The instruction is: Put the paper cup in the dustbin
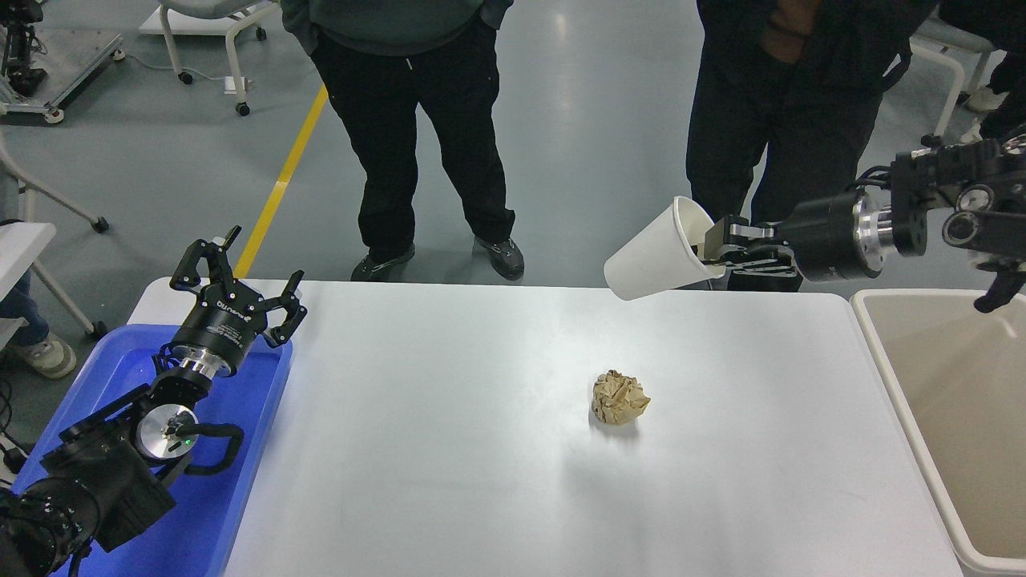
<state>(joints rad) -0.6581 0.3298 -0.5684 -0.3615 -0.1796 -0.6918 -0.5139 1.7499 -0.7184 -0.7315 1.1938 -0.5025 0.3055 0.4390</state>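
Note:
The white paper cup hangs tilted in the air above the table's far edge, its bottom pointing down and left. My right gripper is shut on the cup's rim, one finger inside the mouth, and the arm comes in from the right edge. The beige dustbin stands at the table's right side, below and to the right of the cup. My left gripper is open and parked over the blue tray at the lower left.
A crumpled brown paper ball lies on the white table right of centre. A blue plastic tray sits at the table's left end. Two people stand at the far side.

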